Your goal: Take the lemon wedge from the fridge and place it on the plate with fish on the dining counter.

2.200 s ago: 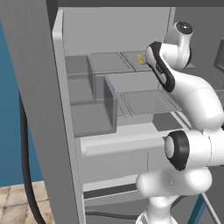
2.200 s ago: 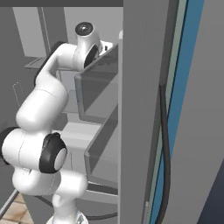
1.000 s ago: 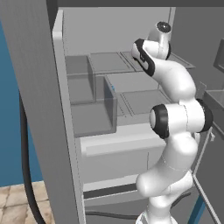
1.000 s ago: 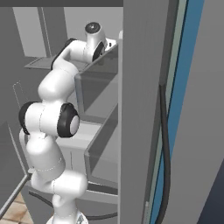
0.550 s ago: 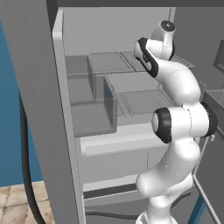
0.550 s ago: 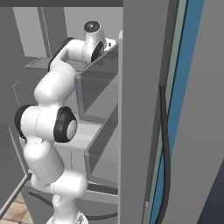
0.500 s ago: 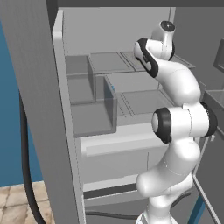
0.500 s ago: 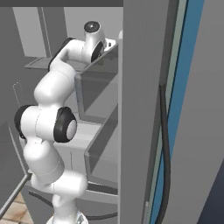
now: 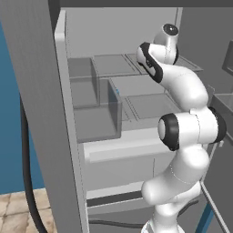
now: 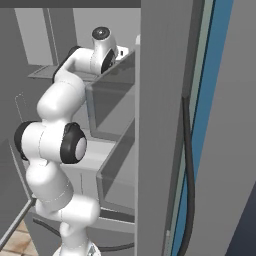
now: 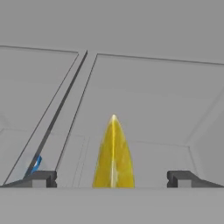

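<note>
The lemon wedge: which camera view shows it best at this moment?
The hand view: the lemon wedge stands bright yellow on a grey fridge shelf, centred between the open gripper fingertips. In the left base view the arm covers its spot; in the right base view the door bins and arm do.
</note>
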